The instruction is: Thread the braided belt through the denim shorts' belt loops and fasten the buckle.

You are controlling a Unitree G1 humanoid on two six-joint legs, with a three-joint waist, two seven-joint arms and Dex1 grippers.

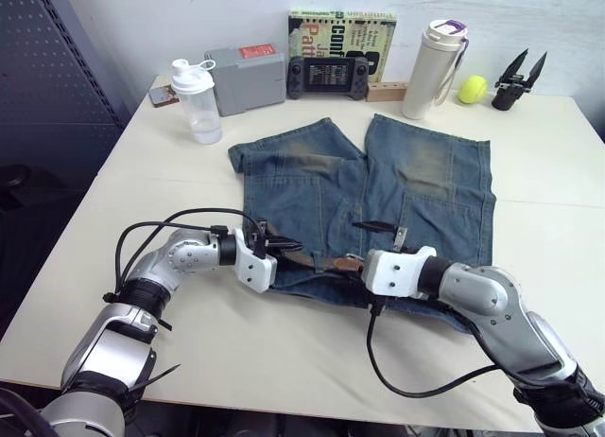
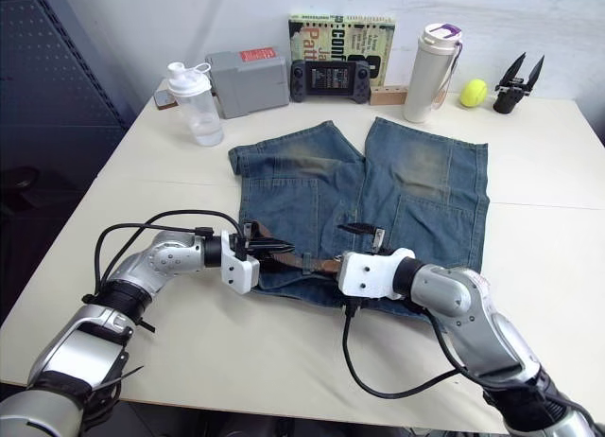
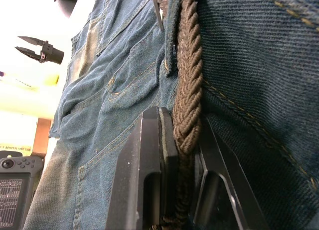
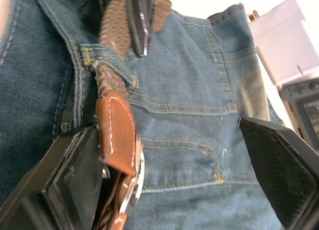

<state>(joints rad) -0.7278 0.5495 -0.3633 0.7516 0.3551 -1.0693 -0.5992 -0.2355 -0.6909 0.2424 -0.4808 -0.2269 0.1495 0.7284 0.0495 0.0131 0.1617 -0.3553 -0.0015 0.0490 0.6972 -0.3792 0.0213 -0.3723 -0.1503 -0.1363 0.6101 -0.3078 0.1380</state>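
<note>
Two grippers meet at the near waistband of the denim shorts (image 1: 378, 186), which lie flat on the cream table (image 1: 85, 267) with the legs pointing toward the far wall. The left gripper (image 3: 182, 140) is clamped on the braided belt (image 3: 188, 75), its black fingers (image 3: 157, 155) pressing the woven strap from both sides where it runs along the waistband. In the right wrist view the belt passes under a belt loop (image 4: 102, 56) and ends in a tan leather tab with the buckle (image 4: 134, 182) just below it. The right gripper (image 4: 174, 165) is spread wide, one finger touching the leather tab, the other well apart over bare denim
</note>
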